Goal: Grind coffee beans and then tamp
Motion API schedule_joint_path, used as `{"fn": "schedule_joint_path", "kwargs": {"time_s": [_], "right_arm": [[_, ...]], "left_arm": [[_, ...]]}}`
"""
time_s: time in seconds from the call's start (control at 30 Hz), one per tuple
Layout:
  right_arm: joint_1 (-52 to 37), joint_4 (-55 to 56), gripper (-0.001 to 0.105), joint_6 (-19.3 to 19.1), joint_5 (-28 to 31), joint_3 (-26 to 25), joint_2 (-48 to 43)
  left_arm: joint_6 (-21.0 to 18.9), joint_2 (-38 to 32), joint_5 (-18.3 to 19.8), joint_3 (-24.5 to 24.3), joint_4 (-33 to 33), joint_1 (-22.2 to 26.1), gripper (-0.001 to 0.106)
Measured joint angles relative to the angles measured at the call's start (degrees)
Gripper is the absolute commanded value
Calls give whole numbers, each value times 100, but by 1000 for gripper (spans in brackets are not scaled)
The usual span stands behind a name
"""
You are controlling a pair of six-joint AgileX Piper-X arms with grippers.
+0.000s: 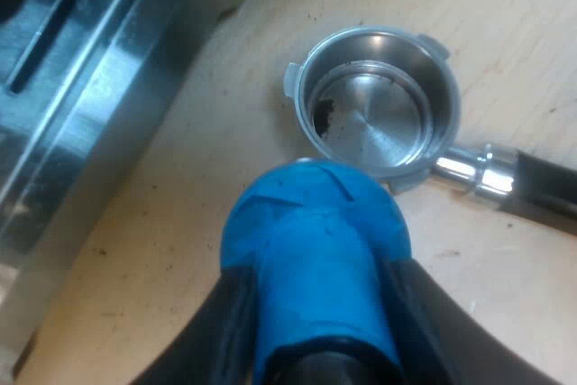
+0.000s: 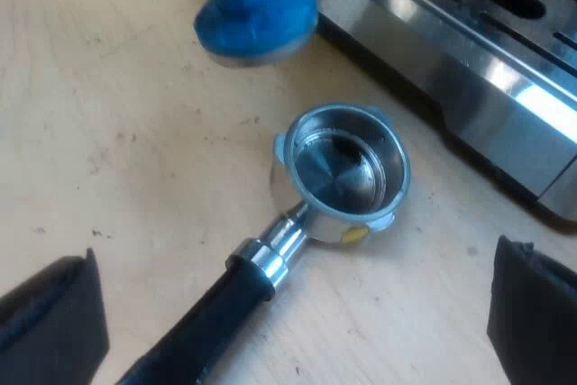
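Table: one pale wooden table (image 2: 108, 132). It carries the machine and the holder.
Machine: one brushed-steel espresso machine (image 2: 487, 69). Its slotted front tray runs near the holder.
Holder: one round metal holder with a dark handle (image 2: 347, 169). It lies loose and flat on the table, basket mouth up. The basket shows bare metal and a few dark specks, with no bed of grounds.
Tamper: one blue tamper with a round flat base (image 1: 311, 241). It sits just beside the basket rim, not inside it. Whether its base touches the table cannot be told.
Left claw: one (image 1: 315, 317). Its two black fingers are clamped on the tamper's blue neck.
Right claw: one (image 2: 293, 313). Its fingers are wide apart and hold nothing, and it hovers above the holder's handle.
Step in hand: judged as staging for the tamp, although the basket looks unfilled, so grinding appears outstanding.
Next move: judged to call for the right claw to lower and close on the handle. The holder can then be steadied or carried to the machine. The tamper must be centred over the basket before it descends.
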Motion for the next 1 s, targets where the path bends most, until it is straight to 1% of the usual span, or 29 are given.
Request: {"fn": "schedule_joint_path", "kwargs": {"time_s": [0.17, 0.27, 0.43, 0.53, 0.7, 0.83, 0.9, 1.0], "right_arm": [[0, 0, 88, 0, 0, -52, 0], [0, 0, 88, 0, 0, -52, 0], [0, 0, 88, 0, 0, -52, 0], [0, 0, 88, 7, 0, -52, 0], [0, 0, 88, 7, 0, -52, 0], [0, 0, 88, 7, 0, -52, 0], [0, 0, 88, 7, 0, -52, 0], [0, 0, 88, 7, 0, -52, 0]], "left_arm": [[0, -448, 0, 0, 223, 0, 0], [0, -582, 177, -146, 404, 0, 0], [60, -583, 319, -578, 497, 0, 0], [59, -583, 377, -737, 497, 0, 0], [59, -583, 422, -750, 496, 0, 0], [168, -541, 422, -750, 496, -19, 0], [273, -408, 422, -750, 475, -94, 0], [289, -280, 422, -750, 488, -146, 0]]}}
